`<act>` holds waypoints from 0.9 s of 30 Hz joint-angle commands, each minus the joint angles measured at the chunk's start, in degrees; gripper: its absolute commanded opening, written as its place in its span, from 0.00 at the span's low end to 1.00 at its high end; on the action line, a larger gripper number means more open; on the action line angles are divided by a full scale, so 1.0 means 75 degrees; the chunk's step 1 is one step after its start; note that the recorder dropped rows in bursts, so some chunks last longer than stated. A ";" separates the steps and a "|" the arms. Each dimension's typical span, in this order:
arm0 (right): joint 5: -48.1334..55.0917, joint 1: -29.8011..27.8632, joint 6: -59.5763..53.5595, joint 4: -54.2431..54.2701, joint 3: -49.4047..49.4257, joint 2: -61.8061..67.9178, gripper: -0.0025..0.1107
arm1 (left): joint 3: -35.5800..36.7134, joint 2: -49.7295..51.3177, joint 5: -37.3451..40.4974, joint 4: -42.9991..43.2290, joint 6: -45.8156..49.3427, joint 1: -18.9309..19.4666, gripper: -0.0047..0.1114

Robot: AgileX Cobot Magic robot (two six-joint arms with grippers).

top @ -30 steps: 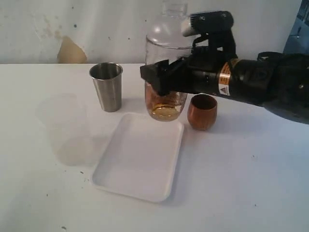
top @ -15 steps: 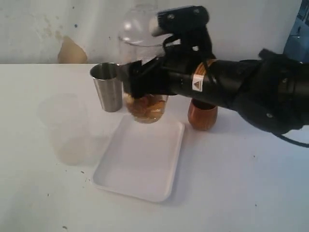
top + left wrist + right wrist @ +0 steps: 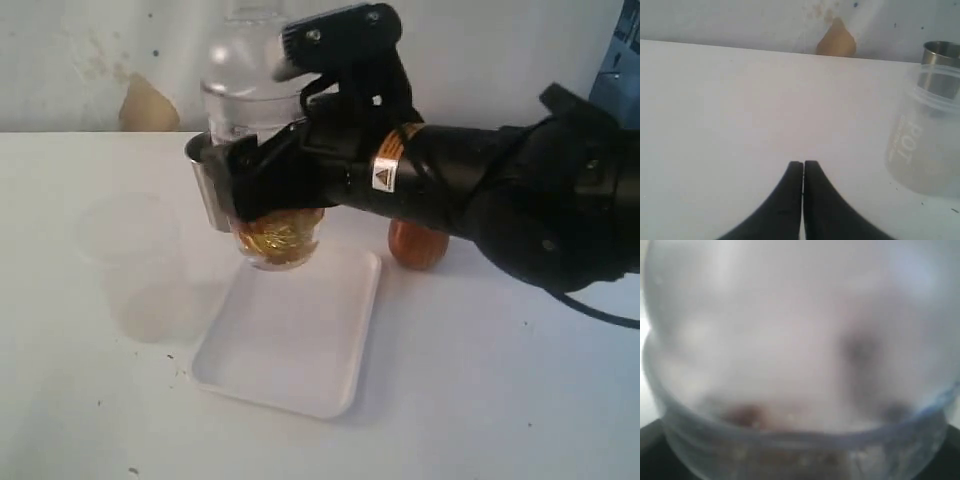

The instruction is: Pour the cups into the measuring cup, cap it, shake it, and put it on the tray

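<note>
Above tray point(image 3: 270, 395) far edge, capped measuring cup point(image 3: 272, 236) with amber liquid, clamped in right gripper point(image 3: 262, 185). Pouring and capping look done; shake probably in hand, set-down left. Left gripper point(image 3: 803, 167) jaws pressed together, empty.

We see white table point(image 3: 500, 400) filling foreground, few dark specks on it. Behind, we note off-white wall point(image 3: 80, 60), scuffed and stained; tan patch point(image 3: 148, 108) at its base. Blue strip point(image 3: 625, 40) at right edge. Light soft.
</note>
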 commanded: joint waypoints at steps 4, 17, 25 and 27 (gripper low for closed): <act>-0.0080 0.0258 -0.0197 -0.1035 -0.0186 -0.0162 0.02 | 0.0041 -0.0036 -0.0062 -0.0007 0.0010 -0.0023 0.05; 0.0467 -0.0194 -0.2116 -0.0167 -0.1344 0.1581 0.02 | 0.0041 -0.0036 -0.0062 -0.0007 0.0010 -0.0023 0.05; 0.0846 -0.0295 -0.4053 -0.0202 -0.2326 0.2724 0.02 | 0.0041 -0.0036 -0.0062 -0.0007 0.0010 -0.0023 0.05; 0.0858 -0.0295 -0.4661 -0.0202 -0.2594 0.2952 0.02 | 0.0041 -0.0036 -0.0062 -0.0007 0.0010 -0.0023 0.05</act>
